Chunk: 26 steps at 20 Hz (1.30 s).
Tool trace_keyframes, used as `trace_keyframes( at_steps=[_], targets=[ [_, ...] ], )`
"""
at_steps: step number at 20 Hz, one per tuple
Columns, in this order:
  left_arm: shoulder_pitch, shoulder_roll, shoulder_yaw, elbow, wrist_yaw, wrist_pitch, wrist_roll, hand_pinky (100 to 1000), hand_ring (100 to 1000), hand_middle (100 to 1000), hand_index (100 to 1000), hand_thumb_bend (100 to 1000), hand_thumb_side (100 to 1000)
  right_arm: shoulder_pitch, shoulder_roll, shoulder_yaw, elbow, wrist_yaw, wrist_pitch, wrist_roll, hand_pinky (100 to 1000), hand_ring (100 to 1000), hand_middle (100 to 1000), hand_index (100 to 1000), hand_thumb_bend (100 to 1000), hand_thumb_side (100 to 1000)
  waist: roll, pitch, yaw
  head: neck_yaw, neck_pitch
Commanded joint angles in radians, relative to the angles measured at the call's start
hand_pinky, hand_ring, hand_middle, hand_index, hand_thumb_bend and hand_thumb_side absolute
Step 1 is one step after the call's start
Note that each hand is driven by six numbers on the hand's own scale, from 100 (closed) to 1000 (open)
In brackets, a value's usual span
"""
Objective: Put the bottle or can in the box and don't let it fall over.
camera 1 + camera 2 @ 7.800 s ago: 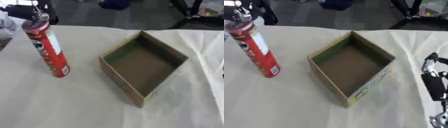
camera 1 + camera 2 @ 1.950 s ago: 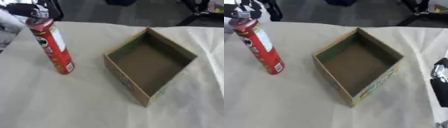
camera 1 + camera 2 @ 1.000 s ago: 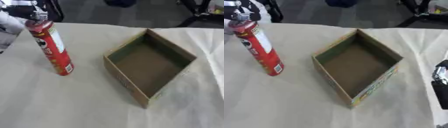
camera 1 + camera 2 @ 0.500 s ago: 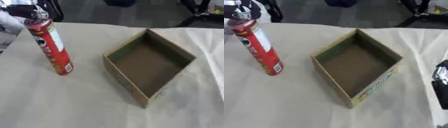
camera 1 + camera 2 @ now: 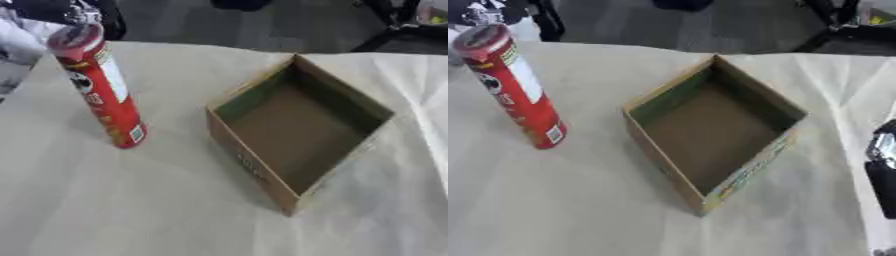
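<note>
A tall red can with a red lid stands upright on the left of the table. An open cardboard box sits to its right, turned cornerwise, with nothing inside; a gap of cloth separates the two. A black and silver part of my right hand shows at the right edge in the right eye view, clear of the box. My left hand shows at the top left of both views.
A cream cloth with creases covers the table. Behind the can's top are my dark and silver left hand and something white at the far left edge. Dark floor and chair legs lie beyond the table.
The can and box have stayed put. At the right edge my right hand first showed fingers; only a black and silver part shows there now. The view has shifted slightly.
</note>
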Motion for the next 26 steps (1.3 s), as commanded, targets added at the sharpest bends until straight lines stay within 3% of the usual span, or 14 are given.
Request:
trace_keyframes(
  at_steps=[1,26],
  targets=[
    [-0.011,0.042,-0.008,-0.048,0.037,-0.084,-0.086,824,928,907,861,255,1000,-0.002,-0.008,-0.008,-0.018,-0.005,-0.001,-0.004,368,748,959,964,100,622,0.001,-0.016,0.000,0.001,-0.005],
    [0.073,0.115,-0.095,-0.170,0.066,-0.100,-0.086,782,897,885,852,327,1000,0.004,-0.007,-0.011,-0.018,-0.004,0.001,0.006,371,750,960,964,100,617,-0.003,-0.037,0.009,0.009,0.007]
  ],
)
